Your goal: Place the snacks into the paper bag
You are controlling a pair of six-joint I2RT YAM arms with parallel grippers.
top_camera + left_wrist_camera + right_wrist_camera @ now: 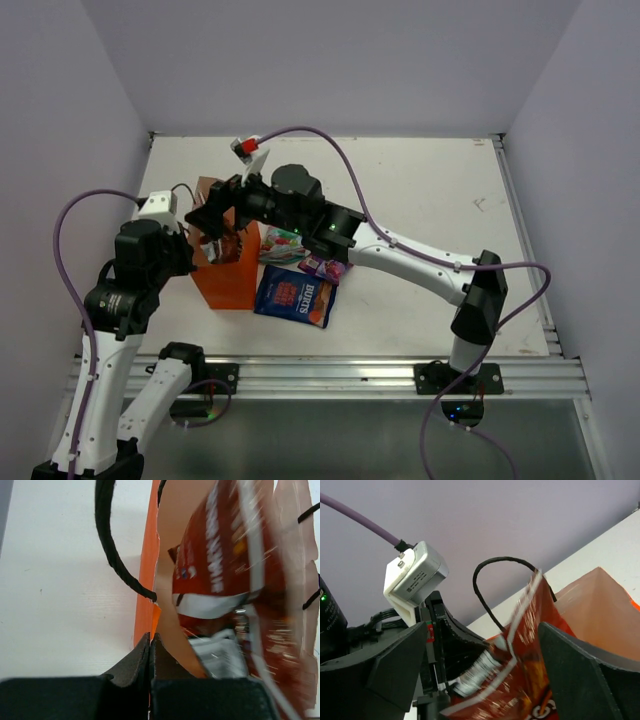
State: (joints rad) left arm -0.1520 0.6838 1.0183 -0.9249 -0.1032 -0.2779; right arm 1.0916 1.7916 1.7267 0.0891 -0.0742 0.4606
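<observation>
My left jaws are closed tight on the near wall of the paper bag, pinching it just under the rim. I judge that grip is there to steady the bag and hold its mouth open while the other arm loads. The bag stands upright on the desk, with a black cord handle looping outside it.

My right jaws hang over the mouth, spread wide, with the Doritos bag between them. The packet is blurred, and I cannot tell whether either pad touches it. It sits partly inside the paper bag with its long axis close to vertical. One short end points down into the pale interior and the other pokes above the rim, leaning a little.

The blue bag, sweets packet and purple packet lie flat on the desk just beside the paper bag, on the right arm's side, not yet loaded.
</observation>
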